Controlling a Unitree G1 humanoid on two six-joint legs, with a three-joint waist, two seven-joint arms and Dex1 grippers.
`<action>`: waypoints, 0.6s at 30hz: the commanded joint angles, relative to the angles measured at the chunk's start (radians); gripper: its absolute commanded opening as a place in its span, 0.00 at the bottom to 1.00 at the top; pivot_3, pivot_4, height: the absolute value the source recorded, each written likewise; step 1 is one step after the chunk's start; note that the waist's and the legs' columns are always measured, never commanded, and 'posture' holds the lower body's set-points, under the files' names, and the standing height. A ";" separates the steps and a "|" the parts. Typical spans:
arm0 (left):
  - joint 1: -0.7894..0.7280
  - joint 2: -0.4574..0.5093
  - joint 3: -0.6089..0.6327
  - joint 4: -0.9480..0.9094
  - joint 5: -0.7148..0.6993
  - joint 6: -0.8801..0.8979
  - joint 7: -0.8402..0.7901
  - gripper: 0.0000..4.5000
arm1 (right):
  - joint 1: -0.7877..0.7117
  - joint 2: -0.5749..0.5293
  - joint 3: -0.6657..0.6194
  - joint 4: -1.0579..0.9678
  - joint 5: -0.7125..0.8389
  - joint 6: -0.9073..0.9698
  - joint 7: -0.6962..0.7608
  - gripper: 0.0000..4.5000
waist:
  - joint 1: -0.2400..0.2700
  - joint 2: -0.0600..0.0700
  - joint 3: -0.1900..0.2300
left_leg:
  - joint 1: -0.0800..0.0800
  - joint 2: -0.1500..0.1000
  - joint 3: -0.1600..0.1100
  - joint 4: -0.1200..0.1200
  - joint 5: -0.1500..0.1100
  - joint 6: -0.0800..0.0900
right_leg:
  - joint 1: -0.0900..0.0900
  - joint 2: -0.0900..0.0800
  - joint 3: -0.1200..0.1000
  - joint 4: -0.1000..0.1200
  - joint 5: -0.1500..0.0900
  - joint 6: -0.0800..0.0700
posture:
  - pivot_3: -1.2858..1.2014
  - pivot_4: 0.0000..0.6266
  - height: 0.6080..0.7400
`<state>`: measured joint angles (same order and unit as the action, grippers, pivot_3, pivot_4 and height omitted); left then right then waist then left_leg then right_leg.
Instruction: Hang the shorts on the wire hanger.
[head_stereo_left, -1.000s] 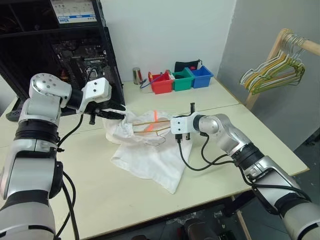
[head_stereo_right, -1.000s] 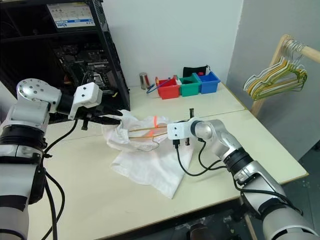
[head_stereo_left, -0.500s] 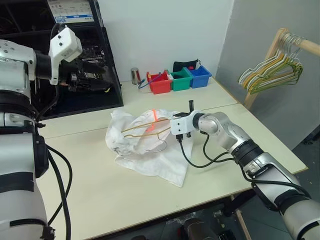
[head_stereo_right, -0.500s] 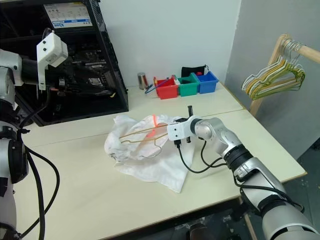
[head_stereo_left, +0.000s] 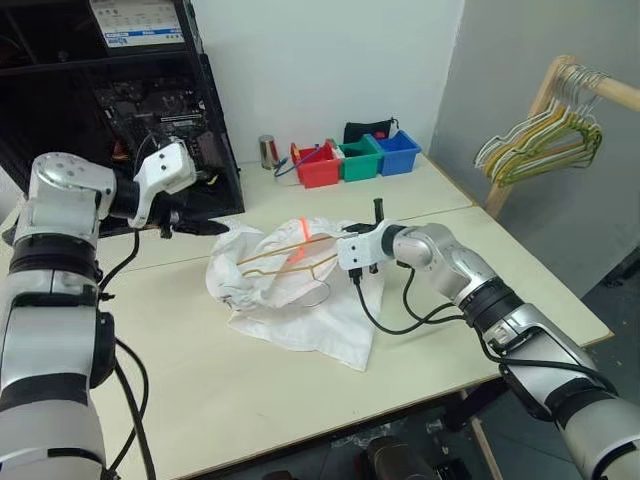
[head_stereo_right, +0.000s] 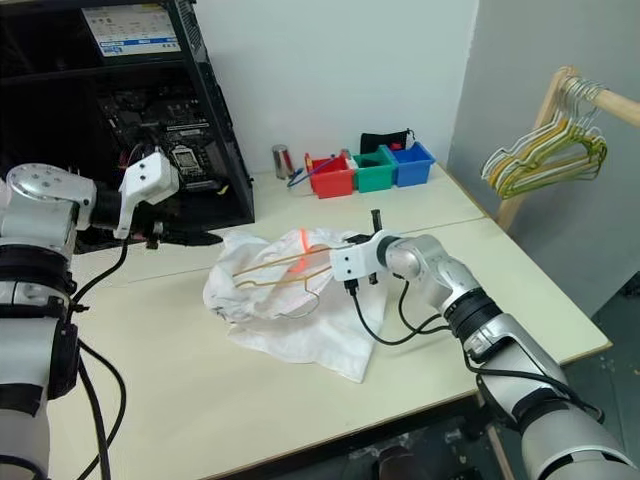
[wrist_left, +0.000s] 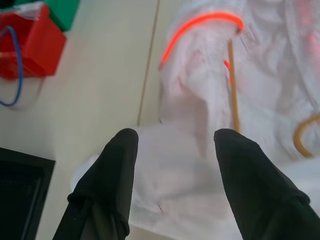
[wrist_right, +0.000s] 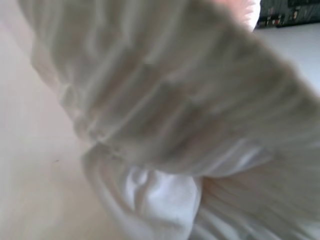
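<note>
The white shorts lie crumpled in the middle of the table, with an orange-red mark at their far edge. The thin tan wire hanger lies slanted across them, and its right corner ends at my right gripper, which is shut there against the cloth. My left gripper hovers just beyond the shorts' left edge. In the left wrist view that gripper is open with nothing between its fingers, over the shorts and the hanger's wire.
A black open computer case stands at the back left, close behind my left arm. A metal can and red, green and blue bins sit at the back. A wooden rack with a bunch of hangers stands at the right.
My left gripper let go of the shorts' left edge, swung up toward the computer case, and came back down beside that edge, open. The released cloth settled lower. The right arm stayed put.
</note>
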<state>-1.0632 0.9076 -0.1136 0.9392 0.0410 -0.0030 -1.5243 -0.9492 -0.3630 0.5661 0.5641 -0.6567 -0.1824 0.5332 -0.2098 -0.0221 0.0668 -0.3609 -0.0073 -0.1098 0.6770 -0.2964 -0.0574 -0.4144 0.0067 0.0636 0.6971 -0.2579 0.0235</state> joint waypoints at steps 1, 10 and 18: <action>0.008 0.075 0.019 -0.038 0.009 -0.014 0.003 0.58 | -0.034 -0.008 -0.058 0.011 0.036 0.020 0.000 0.00 | -0.007 0.000 0.000 | 0.000 0.000 0.000 0.000 0.000 0.000 | 0.000 0.000 0.000 0.000 0.000 0.000 | 0.46 0.00 1.00; 0.137 0.073 0.083 -0.266 -0.101 0.115 0.025 0.58 | -0.050 0.003 -0.065 0.063 0.049 0.022 0.005 0.00 | 0.000 0.000 0.000 | -0.001 0.000 0.000 0.000 0.000 0.000 | 0.000 0.000 -0.001 0.000 0.000 0.000 | 0.48 0.00 1.00; 0.297 -0.003 0.099 -0.606 -0.213 0.337 0.081 0.58 | -0.041 0.027 -0.059 0.042 0.053 0.026 0.020 0.00 | 0.012 0.000 0.000 | -0.001 0.000 -0.002 0.001 0.000 0.000 | 0.000 -0.006 0.002 0.001 0.000 0.000 | 0.48 0.00 1.00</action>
<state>-0.7869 0.8622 -0.0313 0.4386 -0.1217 0.2727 -1.3915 -0.9613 -0.3305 0.5327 0.6388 -0.6158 -0.1547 0.5532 -0.1980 -0.0222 0.0664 -0.3611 -0.0070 -0.1115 0.6772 -0.2964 -0.0574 -0.4142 0.0012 0.0654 0.6977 -0.2578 0.0235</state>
